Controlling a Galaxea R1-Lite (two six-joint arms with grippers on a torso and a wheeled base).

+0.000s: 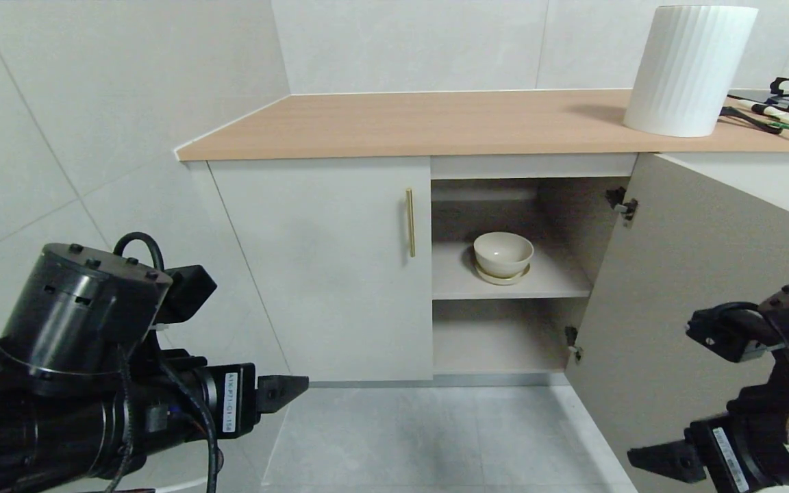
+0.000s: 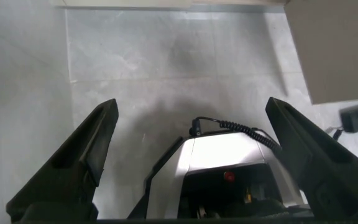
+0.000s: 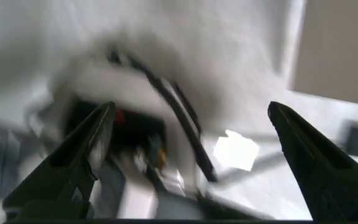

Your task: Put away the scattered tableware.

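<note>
**Head view: bowl shelved, both arms low with nothing held**

A cream bowl [image 1: 502, 252] sits on a small plate [image 1: 502, 277] on the middle shelf [image 1: 552, 282] of the cabinet [image 1: 319, 274] under the bench [image 1: 401, 123]. The cabinet's right door [image 1: 696, 294] stands open. The left gripper [image 2: 191, 124] hangs low over the floor [image 1: 435, 438], jaws apart and holding nothing. The right gripper [image 3: 191, 124] is the same, jaws apart, close beside the open door.

The main risk, as I judge it, is the right arm. It is near enough to the door that a careless swing could knock the panel. Another piece pushed in too deep could also nudge the bowl off its plate (the pair only rests stacked, with nothing steadying it).

The bowl stands upright, mouth up. Being round, it has no long axis across the shelf; its one axis runs vertically.
</note>
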